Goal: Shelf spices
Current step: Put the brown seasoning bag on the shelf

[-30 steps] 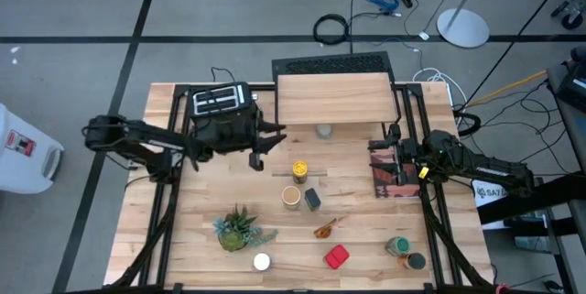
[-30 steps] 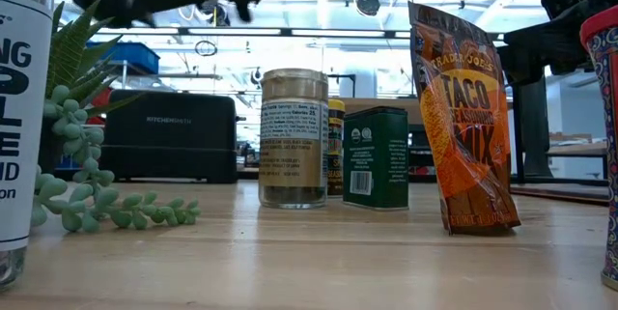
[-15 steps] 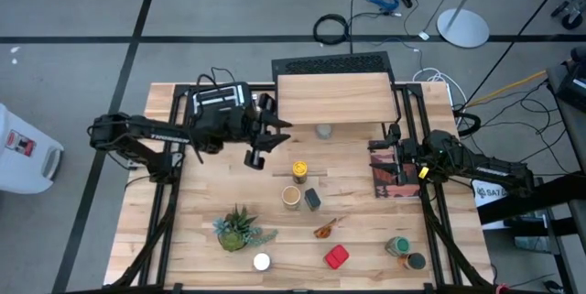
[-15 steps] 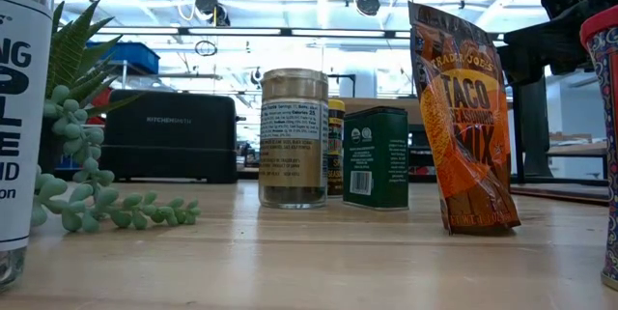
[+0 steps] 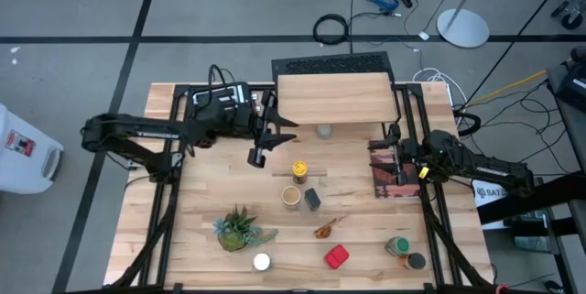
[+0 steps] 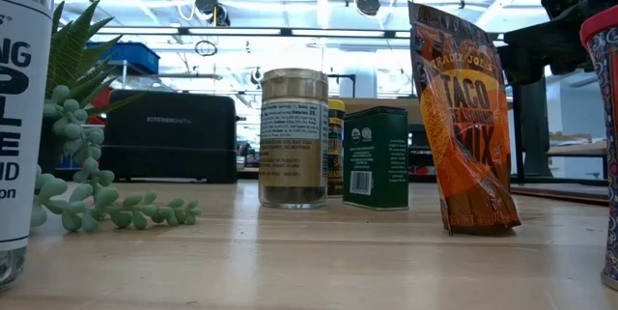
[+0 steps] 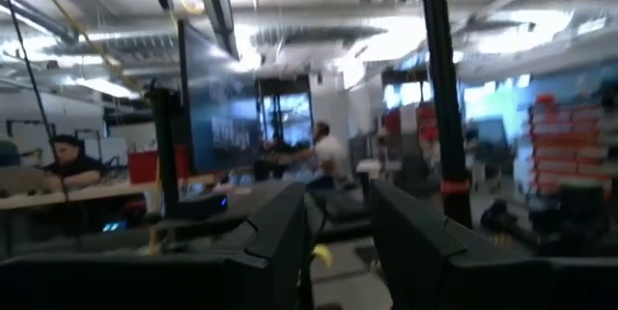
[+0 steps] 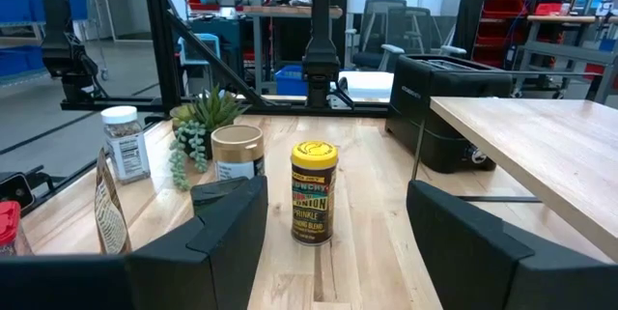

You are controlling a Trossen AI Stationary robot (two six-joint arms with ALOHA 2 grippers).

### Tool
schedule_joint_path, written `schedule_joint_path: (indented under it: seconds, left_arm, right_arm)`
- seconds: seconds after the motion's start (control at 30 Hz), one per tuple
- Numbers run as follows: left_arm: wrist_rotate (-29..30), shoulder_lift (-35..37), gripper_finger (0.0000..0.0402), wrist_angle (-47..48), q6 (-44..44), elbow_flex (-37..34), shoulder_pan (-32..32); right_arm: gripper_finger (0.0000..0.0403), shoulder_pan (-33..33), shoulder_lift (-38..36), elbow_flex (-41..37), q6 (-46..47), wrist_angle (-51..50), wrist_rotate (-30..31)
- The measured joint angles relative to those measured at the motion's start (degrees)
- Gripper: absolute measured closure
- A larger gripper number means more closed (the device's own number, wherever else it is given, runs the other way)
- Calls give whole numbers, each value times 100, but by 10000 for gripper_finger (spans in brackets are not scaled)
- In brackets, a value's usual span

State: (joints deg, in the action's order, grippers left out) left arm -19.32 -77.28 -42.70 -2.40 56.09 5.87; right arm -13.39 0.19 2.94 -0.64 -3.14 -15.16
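My left gripper [image 5: 270, 138] hangs open and high beside the left end of the shelf [image 5: 334, 98], a light plank on a black wire frame; its wrist view [image 7: 340, 242] shows nothing between the fingers. My right gripper [image 5: 380, 158] waits open at the table's right side, facing the yellow-lidded jar [image 8: 314, 192]. Standing on the table are the yellow-lidded jar [image 5: 298, 168], tan-lidded jar [image 5: 291, 196], dark square tin [image 5: 313, 199], red tin [image 5: 336, 256], white-capped shaker [image 5: 262, 261] and a grey-lidded jar [image 5: 323, 131] at the shelf's near edge.
The black toaster [image 5: 220, 100] stands left of the shelf, under my left arm. A potted plant [image 5: 240, 228] sits near the table's near-left part. An orange taco pouch [image 6: 463, 117] stands near the middle, and two more containers [image 5: 403, 250] sit at the near right.
My left gripper has risen out of the low view and moved toward the far edge and the shelf's left end. Its fingers stay apart. No container has moved.
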Motion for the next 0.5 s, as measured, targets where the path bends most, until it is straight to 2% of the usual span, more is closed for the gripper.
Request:
schedule_joint_path:
  seconds: [0.3,0.5]
  left_arm:
    - [962,690,273,2467,-1055,570,2]
    - [1252,1132,273,3626,-1307,661,4]
  right_arm:
    - [167,-1,0,-1,0,248,11]
    - [167,0,0,-1,247,297,-152]
